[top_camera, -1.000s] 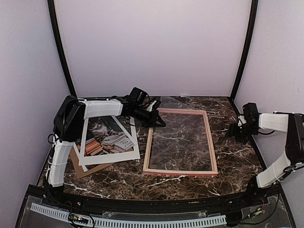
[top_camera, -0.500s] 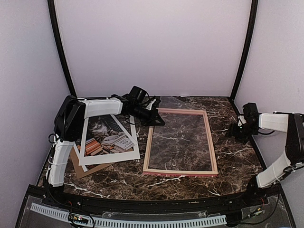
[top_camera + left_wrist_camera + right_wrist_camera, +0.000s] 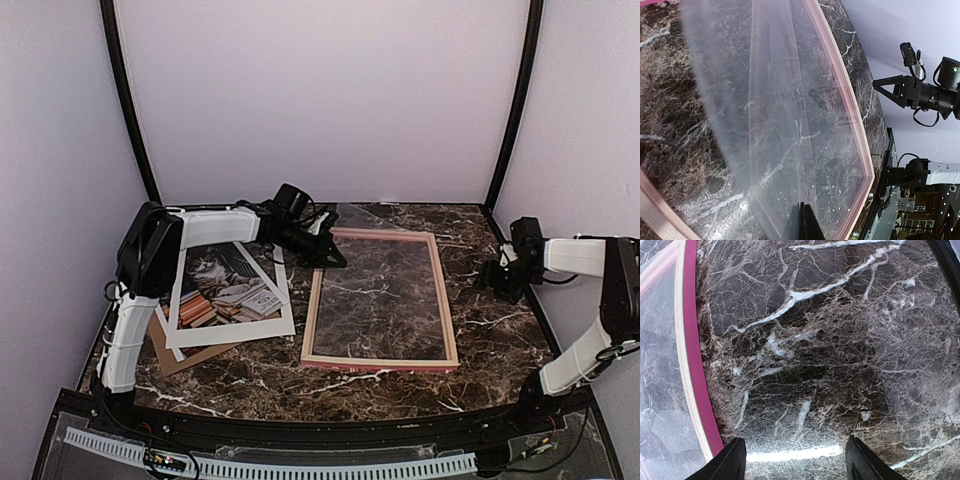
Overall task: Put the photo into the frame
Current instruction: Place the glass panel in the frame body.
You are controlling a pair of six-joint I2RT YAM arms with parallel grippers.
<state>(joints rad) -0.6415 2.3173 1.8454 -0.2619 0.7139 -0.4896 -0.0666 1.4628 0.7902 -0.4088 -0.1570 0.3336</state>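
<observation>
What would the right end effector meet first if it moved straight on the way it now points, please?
Most likely the bare marble tabletop, just beside the frame; nothing else lies ahead of the right end effector, though depth is unclear.

**Soft overhead light, with haze and glare creeping into the close views**

From above, diffuse light is spreading evenly over the pale walls [image 3: 320, 100] and the dark marble table [image 3: 500, 340]. Shadows are barely showing, and the picture is looking slightly soft. In the left wrist view, a clear sheet [image 3: 775, 125] is hazing over near the lens, and the frame [image 3: 840, 90] edge is bowing. In the right wrist view, a bright band of glare is lying between the dark, blurred fingers [image 3: 732, 462] of the right gripper [image 3: 795, 465].
</observation>
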